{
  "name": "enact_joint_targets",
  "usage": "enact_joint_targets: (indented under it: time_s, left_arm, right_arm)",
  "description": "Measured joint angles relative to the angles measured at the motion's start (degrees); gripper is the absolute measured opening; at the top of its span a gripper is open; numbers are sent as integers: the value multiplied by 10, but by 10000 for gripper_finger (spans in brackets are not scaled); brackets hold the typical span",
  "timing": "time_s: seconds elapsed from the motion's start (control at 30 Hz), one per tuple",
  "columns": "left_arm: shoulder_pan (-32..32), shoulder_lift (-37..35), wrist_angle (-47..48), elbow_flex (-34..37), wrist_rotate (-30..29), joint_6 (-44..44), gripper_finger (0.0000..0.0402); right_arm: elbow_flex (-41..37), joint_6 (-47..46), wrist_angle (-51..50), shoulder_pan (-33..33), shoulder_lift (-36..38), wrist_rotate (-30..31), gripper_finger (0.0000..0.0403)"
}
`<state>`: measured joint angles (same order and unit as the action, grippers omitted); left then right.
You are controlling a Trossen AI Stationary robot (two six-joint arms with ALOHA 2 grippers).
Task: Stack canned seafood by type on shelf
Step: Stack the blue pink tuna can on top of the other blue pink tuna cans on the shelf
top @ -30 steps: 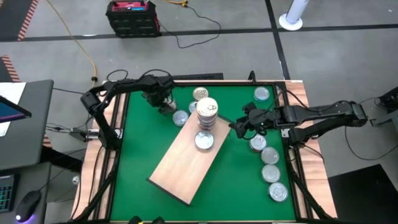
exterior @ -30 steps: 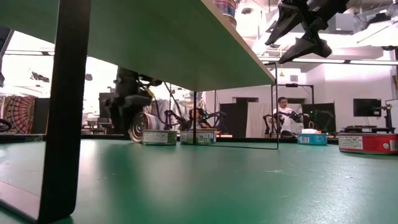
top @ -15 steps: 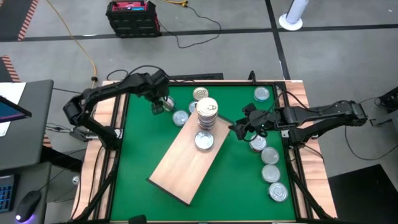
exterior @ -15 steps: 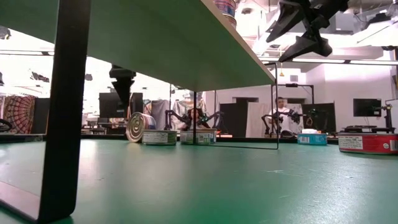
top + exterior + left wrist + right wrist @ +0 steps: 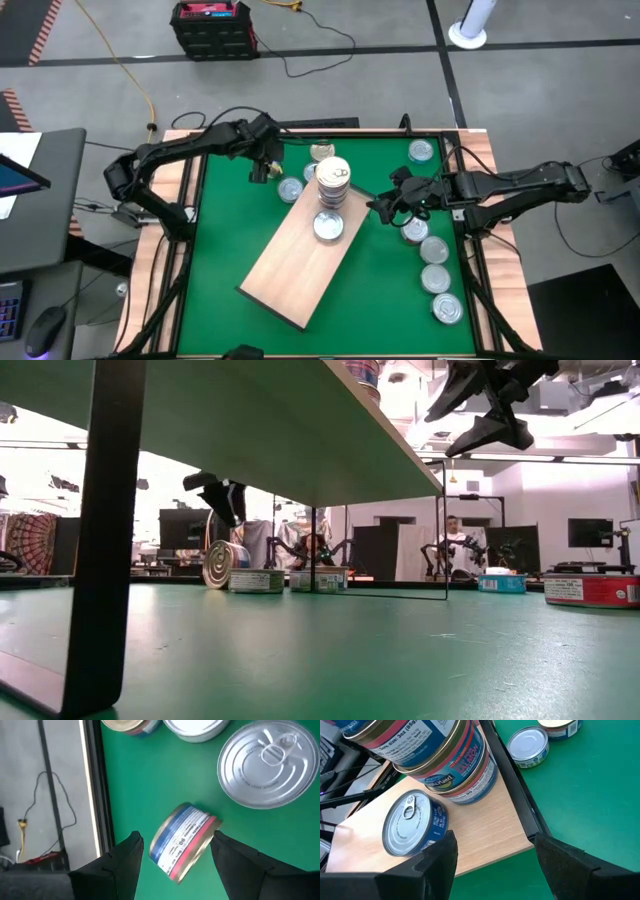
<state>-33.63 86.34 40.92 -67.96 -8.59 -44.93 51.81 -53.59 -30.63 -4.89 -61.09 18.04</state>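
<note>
A tin (image 5: 184, 841) with a blue, white and red label stands on its edge on the green table (image 5: 240, 230) near the far left corner; in the low view this tin (image 5: 216, 563) shows as an upright disc. My left gripper (image 5: 225, 495) hangs open above it, touching nothing. The wooden shelf (image 5: 300, 262) lies slantwise in the middle. It carries a stack of tins (image 5: 333, 181) and a single tin (image 5: 328, 227). My right gripper (image 5: 385, 206) hovers open over the shelf's right edge.
Loose tins lie flat by the far edge (image 5: 291, 189), (image 5: 322, 151), (image 5: 422, 151). Several more form a row along the right side (image 5: 436, 278). The table's raised black rim (image 5: 190, 190) runs close to my left gripper. People sit in the room beyond the table.
My left gripper, which was down at the edge-standing tin, has risen clear of it and rolled about its own pointing line. The tin stays on its edge in the same spot.
</note>
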Motion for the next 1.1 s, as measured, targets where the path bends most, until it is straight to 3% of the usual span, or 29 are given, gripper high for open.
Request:
enact_joint_targets:
  time_s: [0.27,0.5,0.87,1.1]
  left_arm:
    - [-18,1,-9,0,2,-72,225]
    - [-17,1,-15,0,23,-31,226]
    - [-28,42,-39,0,95,-49,314]
    - [-28,56,-44,0,114,-65,322]
  right_arm:
    - [0,0,0,0,0,1,285]
    - [0,0,-1,0,0,3,285]
    - [0,-9,0,0,0,3,285]
    - [0,-24,-1,-5,0,5,285]
